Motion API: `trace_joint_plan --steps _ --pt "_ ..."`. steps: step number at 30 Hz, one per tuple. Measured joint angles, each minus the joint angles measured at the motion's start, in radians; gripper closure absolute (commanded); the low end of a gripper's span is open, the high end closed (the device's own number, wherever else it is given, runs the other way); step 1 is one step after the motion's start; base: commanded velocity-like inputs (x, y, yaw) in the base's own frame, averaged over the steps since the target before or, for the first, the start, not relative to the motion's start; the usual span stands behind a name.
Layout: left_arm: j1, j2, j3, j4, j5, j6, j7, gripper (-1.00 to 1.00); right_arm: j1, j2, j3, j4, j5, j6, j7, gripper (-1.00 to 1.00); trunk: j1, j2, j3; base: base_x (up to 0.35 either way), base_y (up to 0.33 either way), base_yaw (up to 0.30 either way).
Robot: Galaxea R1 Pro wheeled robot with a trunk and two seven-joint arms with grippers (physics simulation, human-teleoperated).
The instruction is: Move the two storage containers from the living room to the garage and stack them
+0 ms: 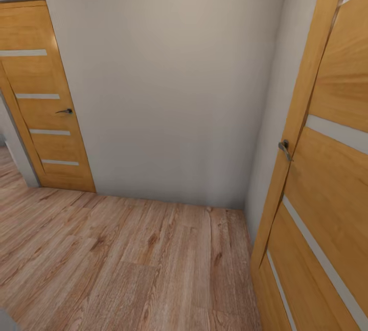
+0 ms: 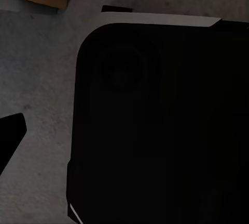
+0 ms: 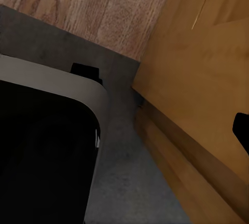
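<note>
The two orange-red storage containers are out of view. I am in a narrow hallway with a light wood plank floor [image 1: 128, 264] and a white wall [image 1: 174, 80] straight ahead. One dark fingertip [image 2: 10, 133] of my left hand pokes in at the edge of the left wrist view, beside my black base [image 2: 161, 125]. In the right wrist view, a dark fingertip [image 3: 241, 128] sits at the edge in front of an orange door [image 3: 207, 73]. Nothing is seen held.
A closed orange wooden door [image 1: 43, 101] with a lever handle stands at the far left. Another orange door [image 1: 327, 177] is very close on my right. Grey floor [image 3: 124, 182] lies under my base, meeting the wood planks [image 3: 88, 5].
</note>
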Motion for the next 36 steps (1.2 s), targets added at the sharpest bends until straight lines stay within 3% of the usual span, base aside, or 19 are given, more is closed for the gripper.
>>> trace_joint_plan --steps 9,36 --pt "0.000 0.001 0.000 0.001 0.000 0.000 0.000 -1.00 0.000 0.000 0.001 0.000 0.001 -0.002 0.001 -1.00 0.000 0.000 0.000 0.086 0.000 0.000" --pt "0.000 0.001 -0.002 0.002 0.002 0.001 0.000 -1.00 0.000 0.000 -0.001 0.000 0.001 -0.002 0.001 -1.00 0.000 0.000 0.000 0.293 0.000 0.000"
